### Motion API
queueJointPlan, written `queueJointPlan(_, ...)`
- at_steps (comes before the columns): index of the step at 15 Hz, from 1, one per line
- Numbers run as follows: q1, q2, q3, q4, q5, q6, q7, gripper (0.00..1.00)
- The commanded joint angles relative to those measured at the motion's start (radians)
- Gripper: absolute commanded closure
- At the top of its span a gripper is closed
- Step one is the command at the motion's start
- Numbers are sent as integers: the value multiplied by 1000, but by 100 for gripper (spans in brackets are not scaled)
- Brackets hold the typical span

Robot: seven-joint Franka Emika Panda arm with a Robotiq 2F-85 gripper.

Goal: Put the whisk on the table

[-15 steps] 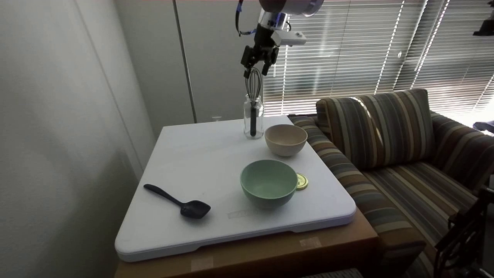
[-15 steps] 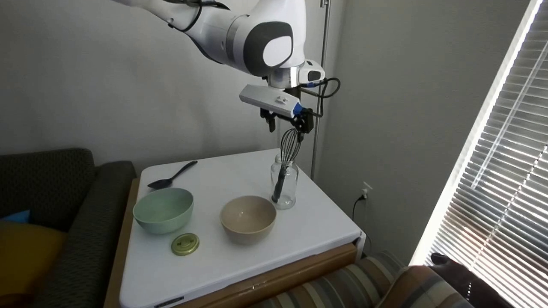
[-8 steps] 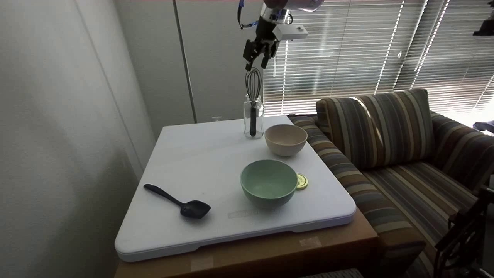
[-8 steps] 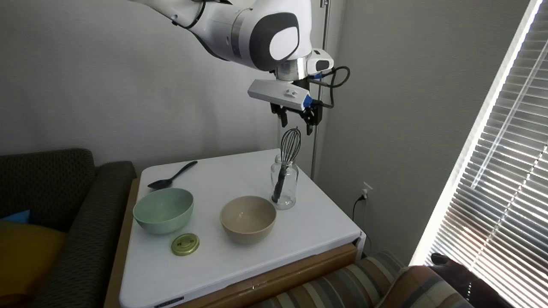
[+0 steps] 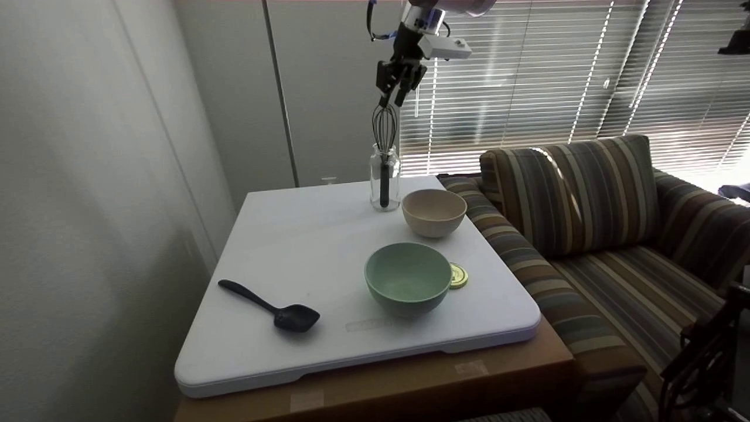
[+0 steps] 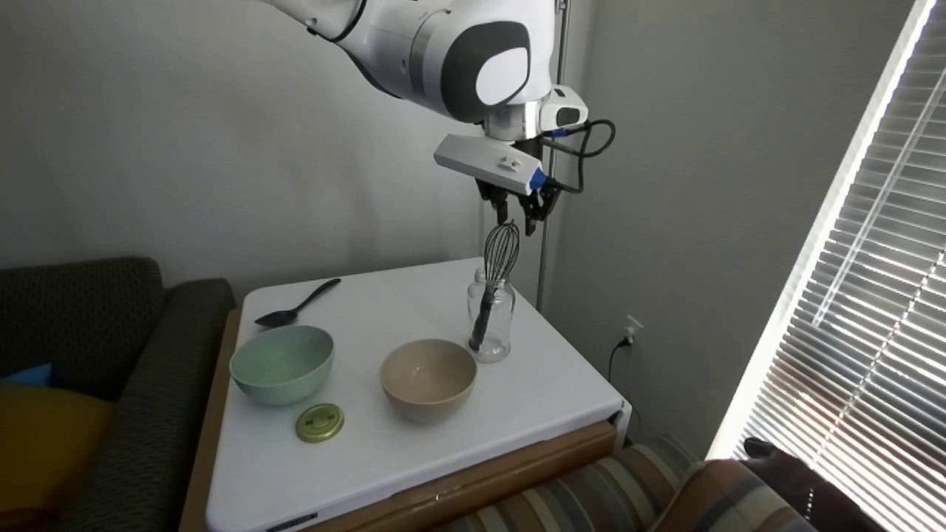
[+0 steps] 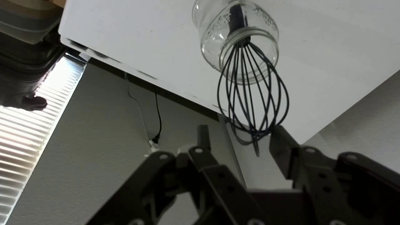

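Observation:
The whisk stands head up in a clear glass jar [image 5: 394,184] near a corner of the white table [image 5: 304,228]. Its dark handle [image 5: 384,186] is inside the jar and its wire loops stick out above the rim. The whisk [image 6: 482,314] leans slightly in an exterior view. My gripper [image 5: 392,104] is just above the loops, pointing down, in both exterior views [image 6: 516,227]. In the wrist view my gripper [image 7: 242,137] is open, with a gap between its fingertips. The loop end of the whisk [image 7: 242,42] shows near the right fingertip; whether they touch I cannot tell.
A beige bowl [image 5: 433,214] stands close beside the jar. A green bowl [image 5: 408,278], a gold lid [image 5: 459,275] and a black spoon [image 5: 296,317] lie farther along the table. A striped sofa [image 5: 562,287] borders one side; walls stand close to the table.
My gripper has risen and shifted to the right in both exterior views. Its fingers have come closer together. The whisk and jar have not moved.

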Motion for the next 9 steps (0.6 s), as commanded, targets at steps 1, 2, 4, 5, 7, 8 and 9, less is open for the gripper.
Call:
queueJointPlan(1, -16, 36, 7, 43, 11, -51, -16, 46)
queueJointPlan(2, -17, 40, 7, 46, 12, -54, -17, 49)
queueJointPlan(4, -20, 44, 11, 53, 15, -60, -21, 73)
queueJointPlan(5, -21, 45, 13, 56, 18, -63, -23, 80)
queueJointPlan(7, -24, 43, 21, 58, 28, -73, -29, 94)
queueJointPlan(8, -26, 43, 25, 57, 34, -77, -31, 99)
queueJointPlan(9, -27, 41, 30, 55, 41, -82, -34, 100)
